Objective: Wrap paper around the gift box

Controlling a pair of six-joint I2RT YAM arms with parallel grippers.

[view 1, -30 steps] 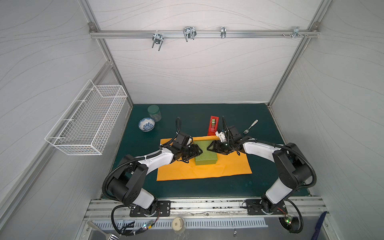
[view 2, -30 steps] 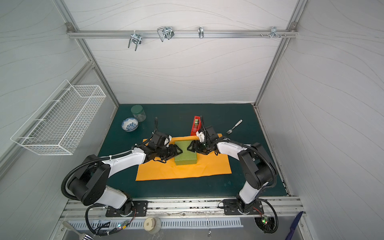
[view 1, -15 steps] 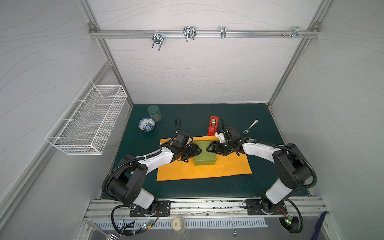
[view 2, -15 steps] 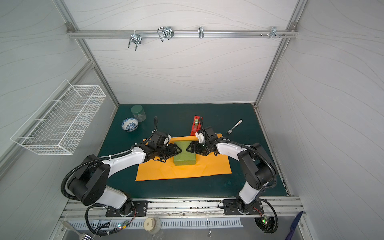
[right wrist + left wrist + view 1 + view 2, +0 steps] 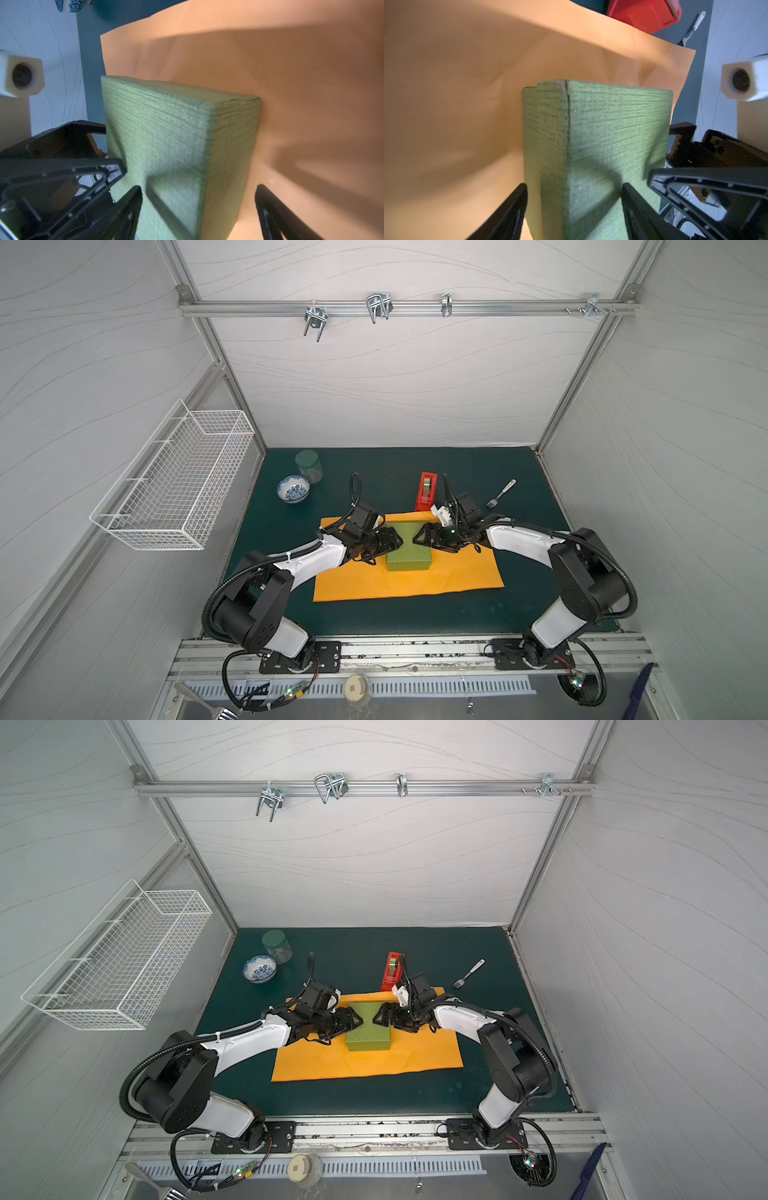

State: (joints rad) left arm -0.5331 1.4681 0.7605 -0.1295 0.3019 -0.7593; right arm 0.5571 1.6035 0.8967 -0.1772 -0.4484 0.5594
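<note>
gift box (image 5: 408, 547): lies flat on the paper (image 5: 457, 576), between the two hands, one side facing each set of fingertips; no sheet is folded over it yet.
left hand (image 5: 397, 540): fingers spread astride the box's near side, pinching nothing.
right hand (image 5: 419, 537): fingers spread astride the opposite side, likewise holding nothing.
risk, drag: a finger catching the ribbed top on withdrawal would likely skew the box on the sheet.
risk, slip: thin glossy paper may slide over the surface (image 5: 374, 614) or crumple when an edge is lifted.
risk, knock: tape dispenser (image 5: 427, 490) stands just behind the right hand.
count: one box, one sheet, two hands, one dispenser, one fork (image 5: 500, 493), one bowl (image 5: 293, 488), one jar (image 5: 309, 464).
</note>
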